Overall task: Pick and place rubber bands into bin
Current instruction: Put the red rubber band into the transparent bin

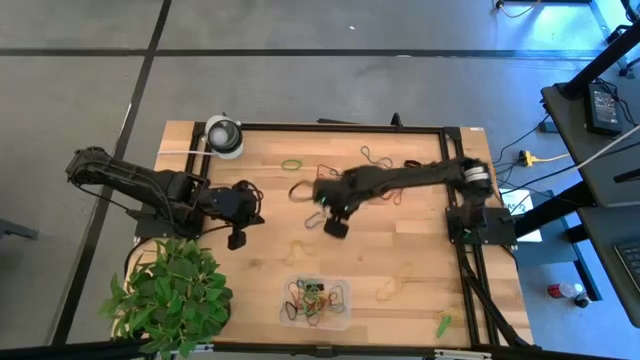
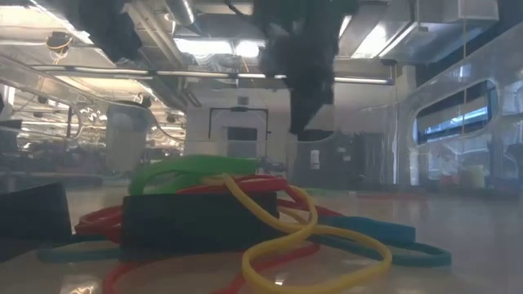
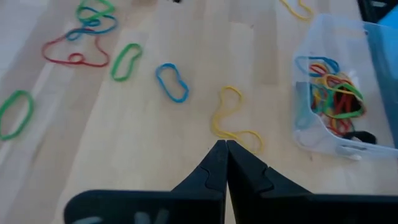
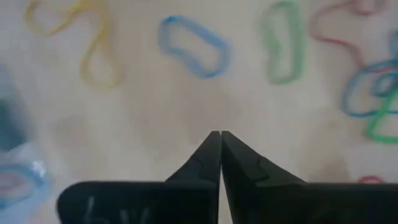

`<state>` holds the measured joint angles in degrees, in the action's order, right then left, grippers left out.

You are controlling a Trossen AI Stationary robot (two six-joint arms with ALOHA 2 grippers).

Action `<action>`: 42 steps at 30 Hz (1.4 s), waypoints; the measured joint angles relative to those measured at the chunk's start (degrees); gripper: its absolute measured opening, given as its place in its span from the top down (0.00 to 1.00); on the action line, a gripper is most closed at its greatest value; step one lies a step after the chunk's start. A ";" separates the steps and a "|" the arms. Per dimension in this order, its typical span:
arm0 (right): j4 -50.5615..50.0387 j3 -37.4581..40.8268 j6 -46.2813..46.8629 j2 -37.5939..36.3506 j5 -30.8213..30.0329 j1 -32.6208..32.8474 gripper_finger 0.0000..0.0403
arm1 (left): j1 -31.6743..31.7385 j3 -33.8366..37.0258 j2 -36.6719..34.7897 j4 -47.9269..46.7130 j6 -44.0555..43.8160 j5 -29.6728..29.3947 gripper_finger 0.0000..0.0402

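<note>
- Rubber bands (image 1: 316, 300) lie heaped in the bin (image 1: 343, 316) at the surface's (image 1: 420, 255) near edge; others are scattered loose.
- Right hand (image 1: 334, 226), fingers together, holds nothing above mid-surface.
- Left hand (image 1: 238, 236), fingers together, waits beside a plant (image 1: 170, 296).
</note>
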<state>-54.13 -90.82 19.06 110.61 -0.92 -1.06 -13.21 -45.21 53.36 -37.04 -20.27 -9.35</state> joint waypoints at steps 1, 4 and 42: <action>1.98 2.70 -0.06 -1.70 0.13 -1.40 0.97 | 0.05 0.00 0.00 0.01 0.00 -0.62 1.00; 5.69 9.71 -0.12 -5.75 0.11 -5.60 0.97 | 0.78 0.00 0.00 0.00 -0.39 -1.76 0.99; 20.32 37.40 -8.87 -12.84 -2.80 -21.41 0.99 | 14.25 0.00 0.01 0.61 -7.57 -9.63 1.00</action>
<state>-33.81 -53.42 10.19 97.76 -3.73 -22.47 1.04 -45.21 53.38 -36.42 -27.84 -18.98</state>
